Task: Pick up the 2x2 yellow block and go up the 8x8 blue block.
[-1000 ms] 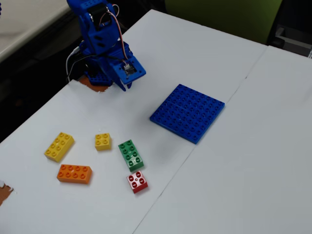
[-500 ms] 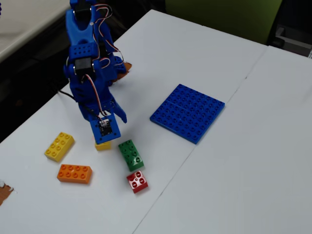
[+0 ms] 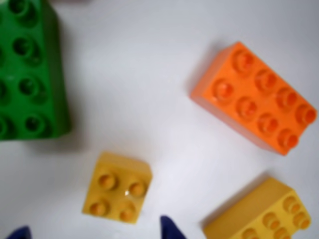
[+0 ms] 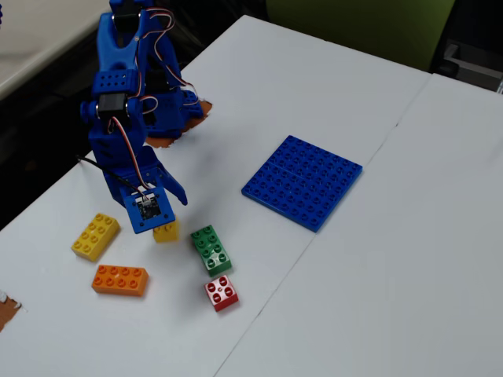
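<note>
Your tool (image 3: 94,235) hangs open and empty just above the yellow block (image 3: 117,187), which sits on the white bench (image 3: 149,99). In the wrist view only two blue fingertips (image 3: 172,228) show at the bottom edge, and the block lies between them, slightly ahead. It is square, so no long axis matters; its sides sit a little skewed to the jaws. From the yellow block, the blue plate (image 4: 302,181) lies well apart, up and right in the fixed view. No writing or brand can be read.
</note>
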You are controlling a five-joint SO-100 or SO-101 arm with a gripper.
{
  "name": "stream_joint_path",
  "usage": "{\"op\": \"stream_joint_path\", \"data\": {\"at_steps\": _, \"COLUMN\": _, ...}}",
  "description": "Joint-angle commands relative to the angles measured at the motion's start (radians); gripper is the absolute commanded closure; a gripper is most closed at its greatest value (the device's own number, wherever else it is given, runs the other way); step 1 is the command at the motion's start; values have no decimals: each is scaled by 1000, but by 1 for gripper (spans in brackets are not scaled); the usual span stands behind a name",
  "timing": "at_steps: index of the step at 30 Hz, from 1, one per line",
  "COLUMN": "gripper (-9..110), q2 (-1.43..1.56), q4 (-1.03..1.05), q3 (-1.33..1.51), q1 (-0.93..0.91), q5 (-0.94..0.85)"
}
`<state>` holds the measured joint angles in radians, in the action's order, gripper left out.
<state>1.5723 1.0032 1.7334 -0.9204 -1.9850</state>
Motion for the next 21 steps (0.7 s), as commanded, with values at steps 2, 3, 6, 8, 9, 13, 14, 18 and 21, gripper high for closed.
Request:
{"op": "stream_joint_path", "data": {"at_steps": 2, "gripper": 70, "q2": -35, "q4": -57, "q3": -44, "q1": 11, "q5": 51}}
{"op": "stream_joint_path", "data": {"at_steps": 3, "gripper": 70, "q2": -48, "q4": -66, "q3": -44, "q1": 12, "q5": 63}}
{"op": "stream_joint_path", "data": {"at_steps": 6, "gripper": 70, "q2": -71, "q4": -83, "q3": -51, "q1": 9, "q5": 75}}
{"op": "stream_joint_path", "data": {"at_steps": 8, "gripper": 70, "q2": -147, "q4": 51, "q3": -192, "q1": 5, "q5": 75}}
{"op": "stream_joint_path", "data": {"at_steps": 9, "gripper": 69, "q2": -193, "q4": 137, "q3": -285, "q1": 3, "q5": 75}}
{"op": "stream_joint_path", "data": {"at_steps": 13, "gripper": 70, "q2": -222, "q4": 176, "q3": -325, "q1": 0, "q5": 75}}
{"op": "stream_joint_path", "data": {"at_steps": 14, "gripper": 70, "q2": -216, "q4": 155, "q3": -299, "q1": -3, "q5": 75}}
{"op": "stream_joint_path", "data": {"at_steps": 18, "gripper": 70, "q2": -206, "q4": 123, "q3": -258, "q1": -15, "q5": 66}}
{"op": "stream_joint_path", "data": {"at_steps": 21, "gripper": 70, "q2": -206, "q4": 127, "q3": -258, "q1": -20, "q5": 63}}
